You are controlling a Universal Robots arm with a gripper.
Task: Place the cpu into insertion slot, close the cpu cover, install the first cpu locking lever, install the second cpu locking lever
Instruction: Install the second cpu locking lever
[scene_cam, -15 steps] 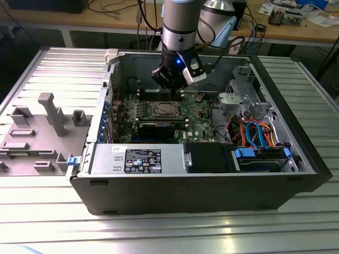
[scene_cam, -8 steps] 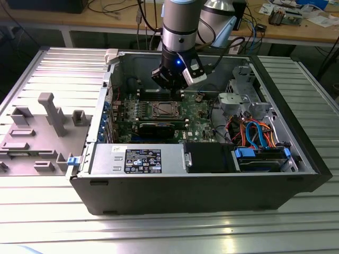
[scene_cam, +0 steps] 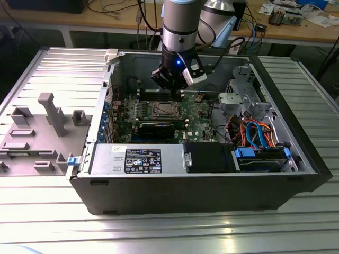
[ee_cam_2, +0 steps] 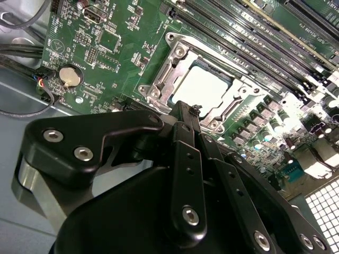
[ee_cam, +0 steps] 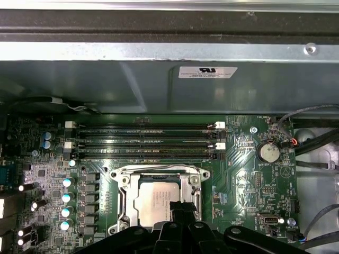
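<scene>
Black gripper fingers are drawn together into a narrow point holding nothing, poised at the edge of the cpu cover, which lies flat over the insertion slot, evidently for pressing or hooking rather than grasping. Within the cut-out the cpu sits seated, silver top exposed. In the exterior view the socket lies at roughly six o'clock from the wrist, mid-motherboard.

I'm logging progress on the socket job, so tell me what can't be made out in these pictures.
- Whether the tool is open or shut: its own black body hides the tips in both wrist views.
- The near edge of the cpu cover: behind the tool in the first wrist view.
- The locking levers' state: too small in the exterior view.
</scene>
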